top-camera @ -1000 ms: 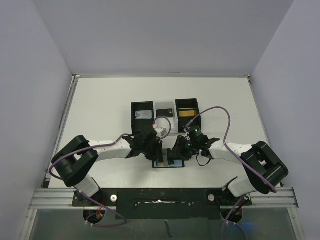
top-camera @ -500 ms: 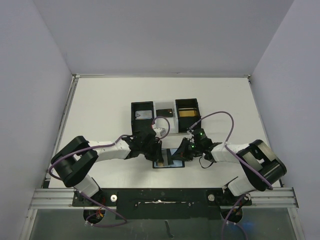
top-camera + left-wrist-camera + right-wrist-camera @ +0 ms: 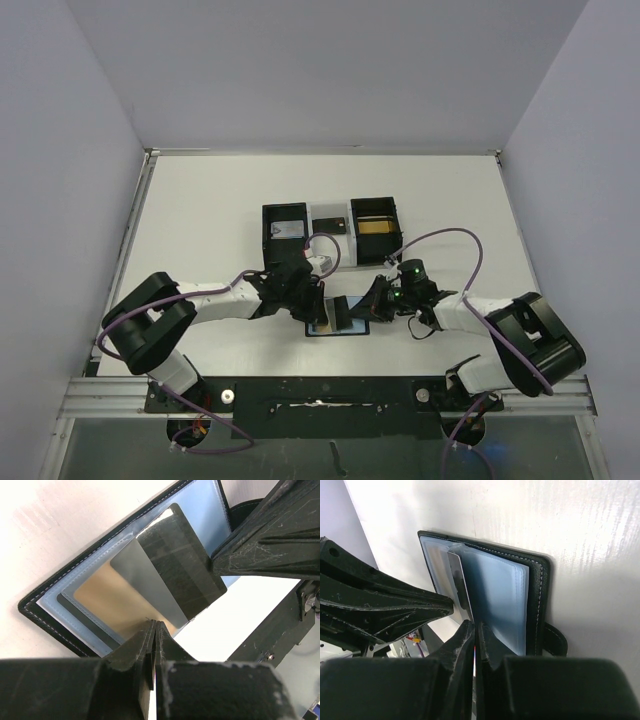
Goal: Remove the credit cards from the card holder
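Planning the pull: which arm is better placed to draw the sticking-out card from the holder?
Right, likely. The right gripper is shut on the edge of the grey card jutting from the holder; the left gripper is shut at the holder's edge, seemingly steadying it.

The card holder (image 3: 31, 609) lies open on the white table (image 3: 60, 525), its stitched black edge running from the lower left up to the top centre. Inside it are blue-grey pockets (image 3: 200, 510). A gold card (image 3: 107, 605) sits in a pocket in the middle of the frame. A grey card (image 3: 165, 565), half covered by a black stripe, stands tilted up and out over it. At bottom centre the left gripper (image 3: 154, 627) has its fingers pressed together, their tips at the near edge of the cards. From the right edge the right gripper (image 3: 212, 562) reaches in. Its tip meets the grey card's corner and seems to pinch it, though the contact is hard to make out.
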`<state>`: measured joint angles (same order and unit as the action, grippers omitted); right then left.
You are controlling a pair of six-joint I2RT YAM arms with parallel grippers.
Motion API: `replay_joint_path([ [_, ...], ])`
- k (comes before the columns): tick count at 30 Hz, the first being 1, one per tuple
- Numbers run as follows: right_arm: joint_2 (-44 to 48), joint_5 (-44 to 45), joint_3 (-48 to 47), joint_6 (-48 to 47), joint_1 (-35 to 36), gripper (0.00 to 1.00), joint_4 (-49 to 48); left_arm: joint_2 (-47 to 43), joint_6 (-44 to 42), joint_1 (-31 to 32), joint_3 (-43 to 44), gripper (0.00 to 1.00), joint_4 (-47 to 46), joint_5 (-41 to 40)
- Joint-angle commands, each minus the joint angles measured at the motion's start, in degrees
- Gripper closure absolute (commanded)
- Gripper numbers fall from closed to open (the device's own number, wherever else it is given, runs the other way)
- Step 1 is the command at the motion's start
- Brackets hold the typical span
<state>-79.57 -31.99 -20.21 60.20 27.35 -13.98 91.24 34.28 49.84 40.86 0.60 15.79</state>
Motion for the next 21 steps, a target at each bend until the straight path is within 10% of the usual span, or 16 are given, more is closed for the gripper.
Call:
replay_joint_path([
  [1, 2.37, -1.13, 0.11, -0.56, -0.33, 1.0, -1.44, 2.79, -2.28, 0.51, -1.58, 1.0, 4.59, -3.1],
  [21, -4.95, -5.32, -1.09, 1.38, 0.79, 0.77, -12.03, 4.78, -2.55, 0.89, -0.99, 1.0, 4.67, -2.84],
])
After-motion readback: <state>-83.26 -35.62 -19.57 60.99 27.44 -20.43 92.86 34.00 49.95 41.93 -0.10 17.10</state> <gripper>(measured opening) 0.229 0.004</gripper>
